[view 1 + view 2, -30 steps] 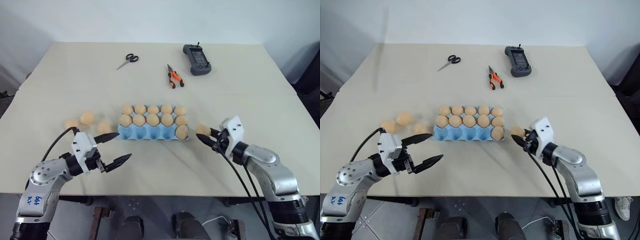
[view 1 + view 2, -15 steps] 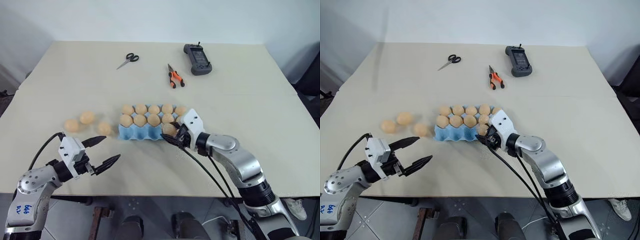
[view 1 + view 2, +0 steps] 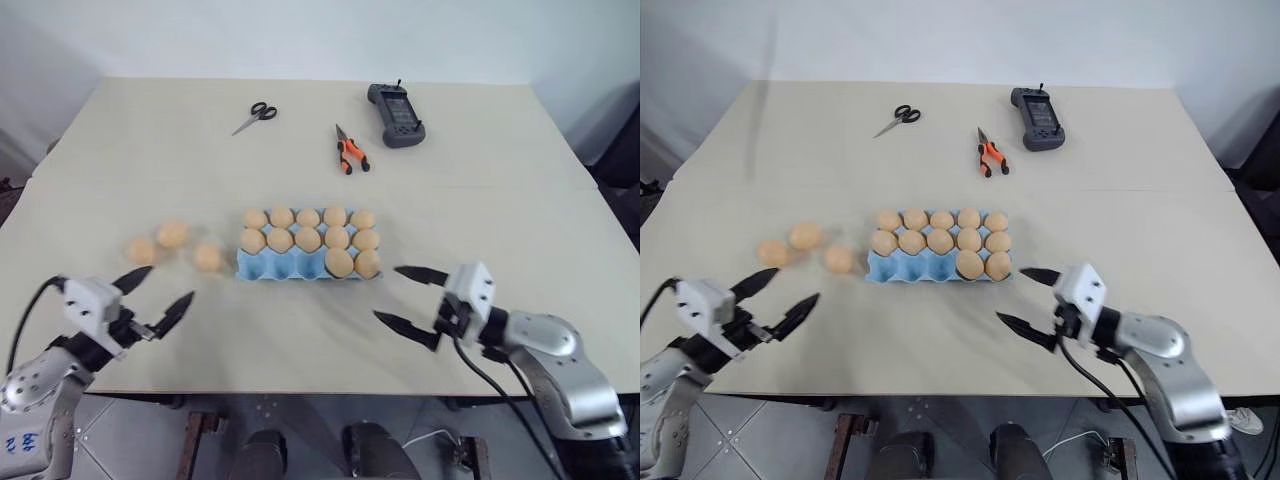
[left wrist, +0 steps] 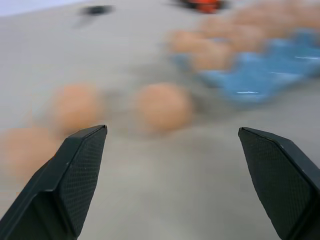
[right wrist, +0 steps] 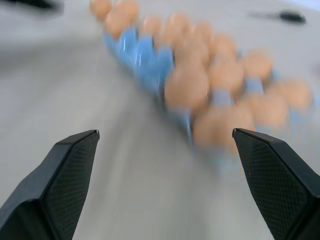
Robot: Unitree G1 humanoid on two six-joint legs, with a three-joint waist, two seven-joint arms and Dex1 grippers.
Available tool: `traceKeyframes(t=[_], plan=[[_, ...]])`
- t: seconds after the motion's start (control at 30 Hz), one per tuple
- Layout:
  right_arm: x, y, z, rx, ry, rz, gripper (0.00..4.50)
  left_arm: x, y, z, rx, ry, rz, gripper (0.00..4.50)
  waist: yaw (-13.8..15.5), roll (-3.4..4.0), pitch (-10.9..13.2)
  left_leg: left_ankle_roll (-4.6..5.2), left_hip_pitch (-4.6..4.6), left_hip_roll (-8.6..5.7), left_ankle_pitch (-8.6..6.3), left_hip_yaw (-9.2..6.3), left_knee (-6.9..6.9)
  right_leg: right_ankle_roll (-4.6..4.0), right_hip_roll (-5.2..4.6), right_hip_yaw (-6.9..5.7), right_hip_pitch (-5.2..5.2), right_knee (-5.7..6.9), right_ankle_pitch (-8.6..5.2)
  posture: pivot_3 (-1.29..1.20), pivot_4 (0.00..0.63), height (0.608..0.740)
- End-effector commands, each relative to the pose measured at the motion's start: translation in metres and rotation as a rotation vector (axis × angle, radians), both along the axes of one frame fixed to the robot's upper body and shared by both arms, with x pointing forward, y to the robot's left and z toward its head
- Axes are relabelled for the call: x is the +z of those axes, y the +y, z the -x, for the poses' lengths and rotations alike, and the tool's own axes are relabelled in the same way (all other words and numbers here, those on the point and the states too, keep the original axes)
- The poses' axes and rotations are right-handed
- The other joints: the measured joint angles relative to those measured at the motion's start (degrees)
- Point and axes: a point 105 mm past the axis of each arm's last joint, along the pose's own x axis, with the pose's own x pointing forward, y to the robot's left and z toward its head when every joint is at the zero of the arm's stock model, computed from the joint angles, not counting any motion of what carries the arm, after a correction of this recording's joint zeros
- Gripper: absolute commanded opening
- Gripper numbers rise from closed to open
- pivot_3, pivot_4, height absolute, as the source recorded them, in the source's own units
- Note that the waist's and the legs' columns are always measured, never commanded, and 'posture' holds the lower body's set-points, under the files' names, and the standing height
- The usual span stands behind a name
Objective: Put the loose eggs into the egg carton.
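Note:
The light blue egg carton (image 3: 275, 264) lies mid-table, its two back rows full and two eggs in the right end of its front row. Three loose eggs (image 3: 173, 233) (image 3: 142, 250) (image 3: 208, 257) rest on the table left of it. My left gripper (image 3: 168, 287) is open near the front edge, just short of those eggs, and the left wrist view shows them ahead (image 4: 164, 106). Open and holding nothing, my right gripper (image 3: 387, 292) hovers in front of the carton's right end, pointing at it. The right wrist view looks at the carton (image 5: 140, 55) past that gripper's spread fingers.
Scissors (image 3: 253, 115), orange-handled pliers (image 3: 349, 153) and a dark handheld device (image 3: 396, 115) lie at the far side of the table. The table's front edge runs just under both grippers.
My right gripper carried an egg from right of the carton into the front row, let go, opened and drew back. My left gripper moved outward to the left, still open.

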Motion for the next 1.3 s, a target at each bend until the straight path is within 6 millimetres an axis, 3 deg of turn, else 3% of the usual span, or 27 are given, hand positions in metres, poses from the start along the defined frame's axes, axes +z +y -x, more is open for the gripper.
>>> traceKeyframes(t=[0.03, 0.17, 0.43, 0.67, 0.93, 1.13, 1.3], plan=[[0.015, -0.007, 0.001, 0.000, -0.065, -0.036, 4.48, 0.006, 0.011, 0.006, 0.094, -0.045, 0.038, 4.50, -0.1, -0.02, 0.0, 0.02, 0.07, 0.01, 0.05, 0.02, 0.01, -0.04, 0.00, 0.02, 0.04, 0.06, 0.02, 0.00, 0.150, 0.740], [0.016, -0.004, 0.002, 0.015, -0.079, -0.038, 4.48, 0.003, -0.010, -0.003, 0.056, -0.044, 0.097, 4.50, 0.3, -0.08, 0.0, -0.05, 0.17, 0.01, 0.28, -0.02, 0.03, -0.21, 0.01, -0.03, 0.13, 0.18, 0.15, 0.00, 0.150, 0.740], [0.012, 0.007, 0.012, 0.079, -0.076, -0.028, 4.48, 0.015, -0.043, -0.056, 0.038, -0.043, 0.105, 4.50, 1.7, -0.11, 0.1, -0.10, 0.21, 0.00, 0.66, -0.15, 0.05, -0.22, 0.06, -0.09, 0.21, 0.17, 0.61, 0.00, 0.150, 0.740], [0.016, 0.020, 0.017, 0.103, -0.098, -0.079, 4.48, 0.007, -0.048, -0.087, 0.079, 0.026, 0.081, 4.50, 1.4, -0.11, 0.1, -0.13, 0.17, 0.06, 0.70, -0.11, 0.02, -0.16, 0.19, -0.05, 0.05, 0.26, 0.69, 0.00, 0.150, 0.740], [0.040, 0.048, 0.028, 0.213, -0.168, -0.230, 4.48, -0.005, -0.058, -0.096, 0.045, 0.107, 0.094, 4.50, 1.6, -0.12, 0.1, -0.19, 0.07, 0.09, 0.73, -0.12, 0.06, -0.16, 0.16, -0.07, -0.06, 0.29, 0.69, 0.00, 0.150, 0.740], [0.030, 0.054, 0.032, 0.263, -0.161, -0.201, 4.50, -0.005, -0.062, -0.097, 0.048, 0.121, 0.118, 2.70, 1.6, -0.12, 0.1, -0.21, 0.07, 0.09, 0.74, -0.13, 0.06, -0.16, 0.16, -0.08, -0.06, 0.30, 0.69, 0.00, 0.150, 0.740], [0.028, 0.046, 0.023, 0.194, -0.165, -0.195, 4.50, 0.014, -0.067, -0.093, -0.019, 0.011, 0.141, 1.16, 1.6, -0.12, 0.1, -0.21, 0.07, 0.09, 0.75, -0.13, 0.06, -0.16, 0.17, -0.08, -0.06, 0.30, 0.69, 0.00, 0.150, 0.740]])
